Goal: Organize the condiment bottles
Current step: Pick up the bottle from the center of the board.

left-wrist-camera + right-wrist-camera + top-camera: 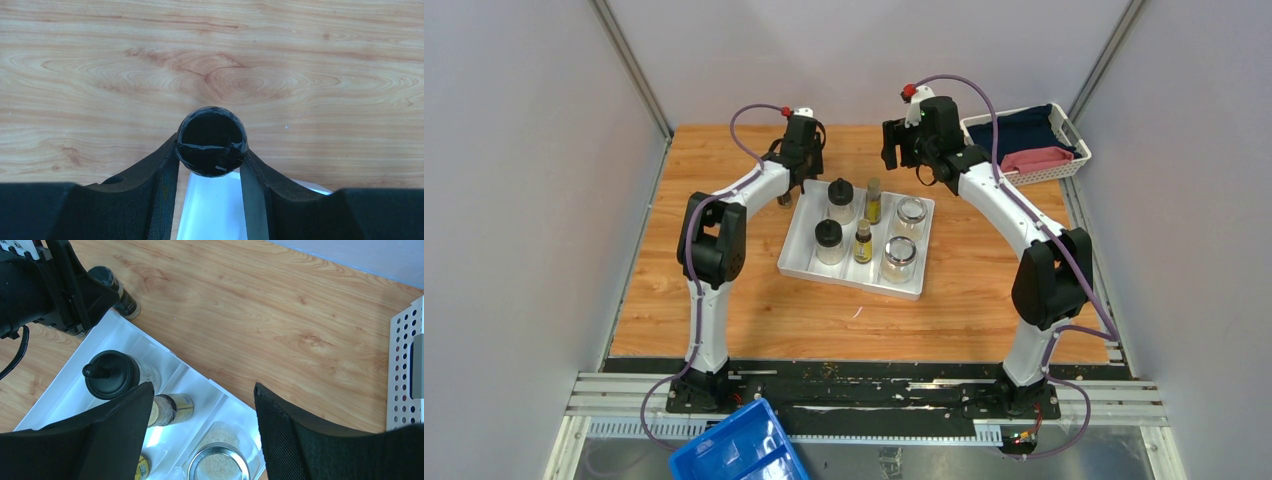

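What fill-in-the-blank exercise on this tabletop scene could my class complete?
1. The white tray holds ___ containers.
2. The left end effector encloses the dark shaker, which stands ___ the tray, not inside.
3. Both slim bottles carry ___ labels.
4. The right end effector is ___, holding nothing.
Missing words: six; outside; yellow; open.

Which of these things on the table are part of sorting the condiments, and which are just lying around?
Job: black-lidded jars, yellow-labelled bottles, glass jars, dark shaker, white tray holding six of them.
Lying about: white basket, blue bin.
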{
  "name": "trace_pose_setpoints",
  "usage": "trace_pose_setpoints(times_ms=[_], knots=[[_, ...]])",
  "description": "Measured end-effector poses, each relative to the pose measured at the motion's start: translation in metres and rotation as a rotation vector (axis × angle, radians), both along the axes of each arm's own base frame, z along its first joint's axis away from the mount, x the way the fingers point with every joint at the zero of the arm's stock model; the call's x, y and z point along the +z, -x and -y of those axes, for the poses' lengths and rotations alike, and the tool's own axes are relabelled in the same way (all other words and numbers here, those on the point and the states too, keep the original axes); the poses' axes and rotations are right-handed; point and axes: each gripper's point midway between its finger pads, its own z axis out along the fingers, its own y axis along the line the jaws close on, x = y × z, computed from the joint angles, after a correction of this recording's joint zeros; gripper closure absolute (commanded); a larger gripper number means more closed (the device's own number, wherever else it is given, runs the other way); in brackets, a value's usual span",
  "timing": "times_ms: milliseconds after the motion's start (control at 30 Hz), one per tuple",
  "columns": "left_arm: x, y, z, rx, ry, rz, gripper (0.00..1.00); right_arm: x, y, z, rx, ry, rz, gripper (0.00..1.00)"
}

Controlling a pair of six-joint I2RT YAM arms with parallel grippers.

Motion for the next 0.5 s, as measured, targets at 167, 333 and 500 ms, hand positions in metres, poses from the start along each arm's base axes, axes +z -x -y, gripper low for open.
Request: trace_pose_setpoints(times_ms=[167, 333, 500], knots=[[-0.0004, -0.0002, -0.0003, 0.0, 0.0, 0.013, 0.69, 0.0005, -0.0004, -0.0002, 0.0, -0.001, 0.003, 0.23], [0.0004, 0.0009, -0.0015, 0.002, -0.003, 0.018, 0.77, -0.0011, 0.0001, -0.0001, 0.001, 0.0, -0.001, 0.23], [0.0004, 0.0011, -0.0033, 0.006, -0.01, 0.022, 0.83, -0.001, 0.0, -0.0001, 0.001, 0.0, 0.0, 0.24]])
